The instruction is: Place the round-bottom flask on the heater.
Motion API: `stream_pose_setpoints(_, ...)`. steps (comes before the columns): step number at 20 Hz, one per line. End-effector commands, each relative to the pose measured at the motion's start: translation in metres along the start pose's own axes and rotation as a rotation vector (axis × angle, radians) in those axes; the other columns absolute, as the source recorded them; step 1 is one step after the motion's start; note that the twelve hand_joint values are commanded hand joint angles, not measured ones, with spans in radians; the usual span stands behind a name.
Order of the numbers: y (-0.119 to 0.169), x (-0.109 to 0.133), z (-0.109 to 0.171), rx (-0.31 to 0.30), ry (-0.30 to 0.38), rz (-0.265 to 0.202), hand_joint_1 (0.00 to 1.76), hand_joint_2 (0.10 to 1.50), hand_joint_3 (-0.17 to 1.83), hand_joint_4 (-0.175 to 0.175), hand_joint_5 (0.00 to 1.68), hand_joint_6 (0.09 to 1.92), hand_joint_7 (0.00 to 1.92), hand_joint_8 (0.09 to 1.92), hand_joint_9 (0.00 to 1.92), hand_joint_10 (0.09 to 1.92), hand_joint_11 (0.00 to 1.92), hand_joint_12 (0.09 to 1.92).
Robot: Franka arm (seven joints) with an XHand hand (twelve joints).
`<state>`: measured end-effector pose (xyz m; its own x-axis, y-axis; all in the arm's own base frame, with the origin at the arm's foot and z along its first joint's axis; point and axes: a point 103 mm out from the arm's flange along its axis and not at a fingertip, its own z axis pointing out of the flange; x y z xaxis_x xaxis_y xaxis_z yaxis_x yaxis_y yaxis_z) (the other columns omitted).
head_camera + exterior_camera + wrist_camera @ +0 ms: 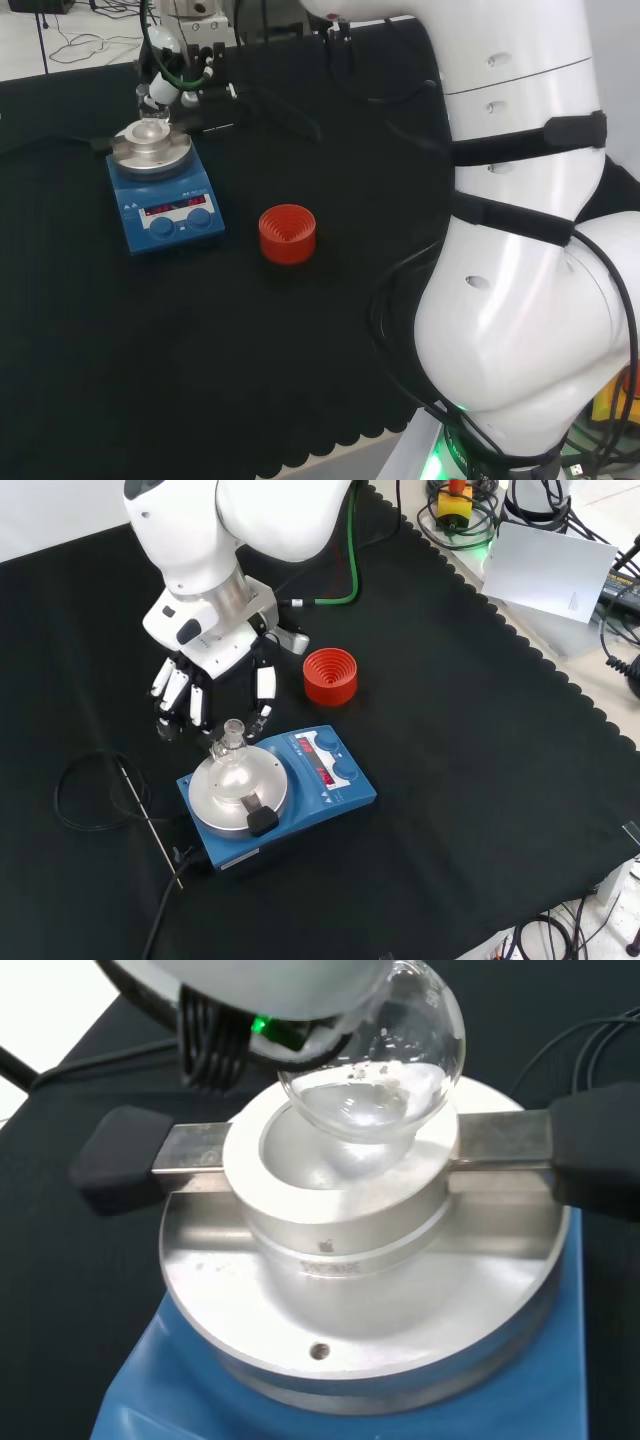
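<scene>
While the head view looks over my arm, the round-bottom flask [150,112] is at the blue heater [163,196], left of the red ribbed stand [287,233] on the tabletop [330,340]. From the front, my fingers [264,685] curl at the flask's neck. At the wrist, its bulb is held tilted just above the metal block [345,1210].

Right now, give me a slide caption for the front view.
Robot hand holding a glass flask by its neck over the metal block on the blue heater, red ring stand behind.
</scene>
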<state>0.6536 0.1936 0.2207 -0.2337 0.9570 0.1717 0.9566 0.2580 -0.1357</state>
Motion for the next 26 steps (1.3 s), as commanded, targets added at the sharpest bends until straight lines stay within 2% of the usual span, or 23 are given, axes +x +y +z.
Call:
stream_pose_setpoints(1, 0.004, 0.006, 0.007, 0.012, 0.013, -0.008, 1.11, 0.66, 0.80, 0.059, 1.13, 1.00, 0.36, 0.69, 0.66, 0.60, 0.45, 1.30)
stream_pose_setpoints(20, 0.018, 0.002, 0.025, 0.041, 0.030, -0.003, 1.11, 0.68, 0.77, 0.059, 1.11, 1.00, 0.36, 0.69, 0.65, 0.61, 0.46, 1.30)
stream_pose_setpoints(21, 0.019, 0.001, 0.026, 0.039, 0.039, -0.006, 1.10, 0.72, 0.71, 0.067, 1.10, 1.00, 0.35, 0.69, 0.65, 0.61, 0.46, 1.30)
stream_pose_setpoints(23, 0.019, 0.000, 0.026, 0.034, 0.055, -0.014, 1.06, 0.83, 0.50, 0.124, 1.05, 0.99, 0.33, 0.70, 0.63, 0.63, 0.44, 1.31)
stream_pose_setpoints(25, 0.018, 0.000, 0.026, 0.029, 0.068, -0.024, 0.98, 0.78, 0.51, 0.008, 0.90, 0.90, 0.29, 0.70, 0.59, 0.64, 0.41, 1.32)
stream_pose_setpoints(26, 0.018, 0.000, 0.025, 0.027, 0.069, -0.026, 0.95, 0.73, 0.57, -0.027, 0.82, 0.88, 0.28, 0.70, 0.56, 0.65, 0.40, 1.32)
